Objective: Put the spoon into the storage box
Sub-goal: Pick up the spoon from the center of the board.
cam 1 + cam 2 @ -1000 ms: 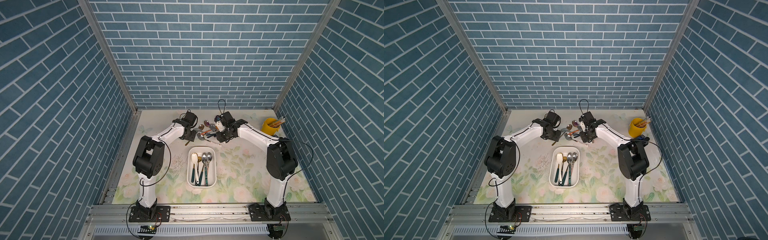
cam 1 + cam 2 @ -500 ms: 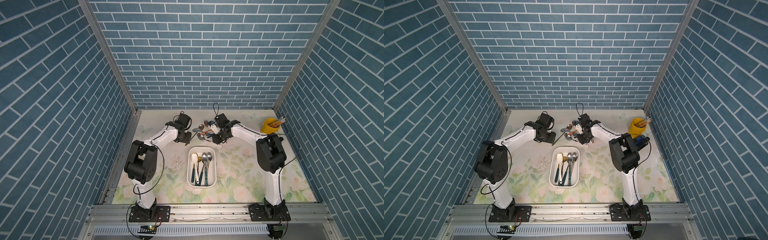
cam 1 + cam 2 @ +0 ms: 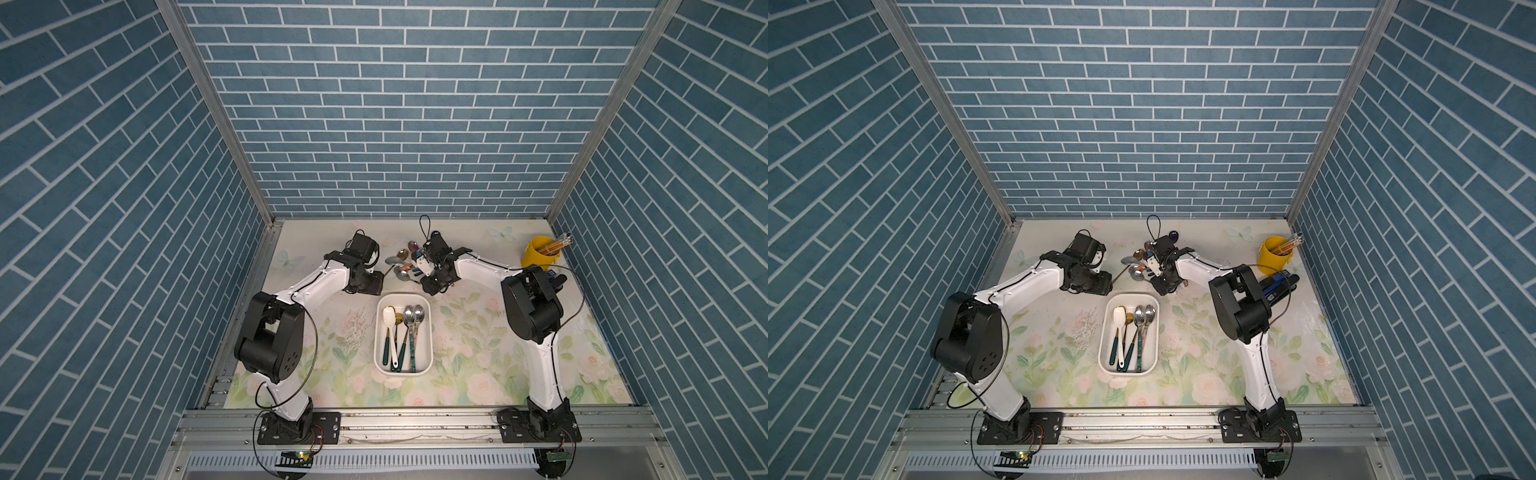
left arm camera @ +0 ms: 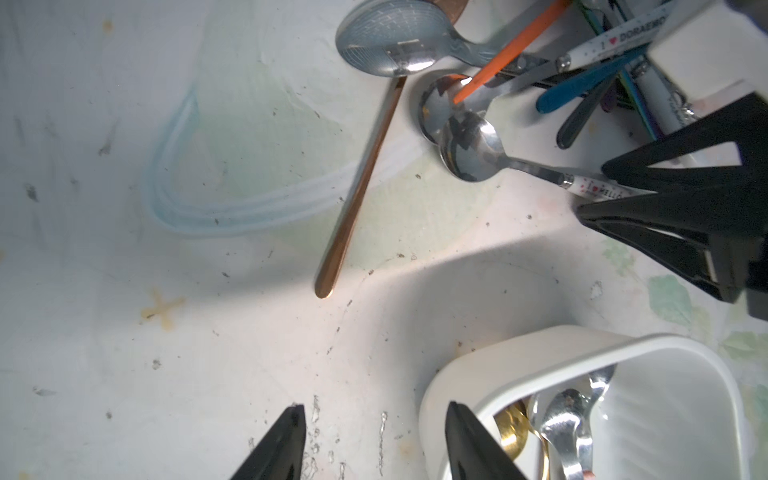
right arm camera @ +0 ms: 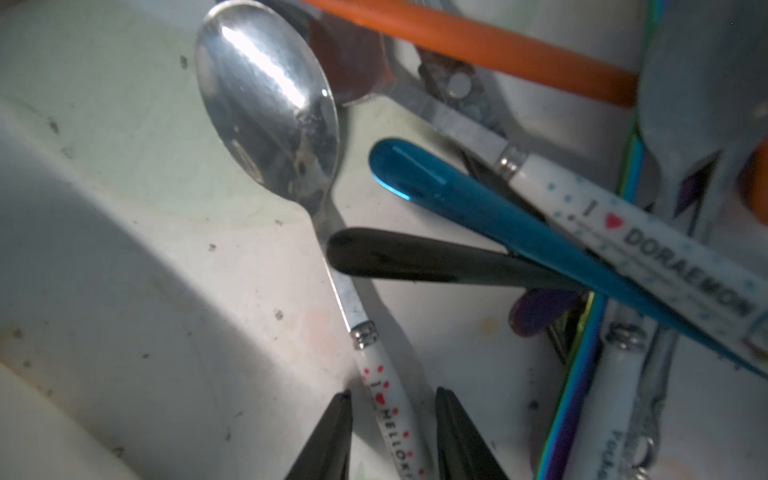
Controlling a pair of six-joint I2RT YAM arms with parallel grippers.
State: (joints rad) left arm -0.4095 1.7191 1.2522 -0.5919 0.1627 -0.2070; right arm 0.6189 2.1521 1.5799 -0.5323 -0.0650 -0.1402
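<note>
L arm (image 3: 320, 278) & R arm (image 3: 486, 266) both stretch fwd, elbows raised, wrists angled in toward each other. L gripper (image 4: 374, 415) points down, jaws well apart. R gripper (image 5: 392, 399) points down too, jaws narrower but not closed.

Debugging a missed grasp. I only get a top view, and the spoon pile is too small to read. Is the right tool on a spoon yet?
Observer: Right wrist view shows the right tool straddling the handle of the white heart-print spoon. The jaws are apart, not clamped.
Operator: And the left tool?
Observer: Left wrist view shows the left tool open and empty, by a corner of the storage box.
</note>
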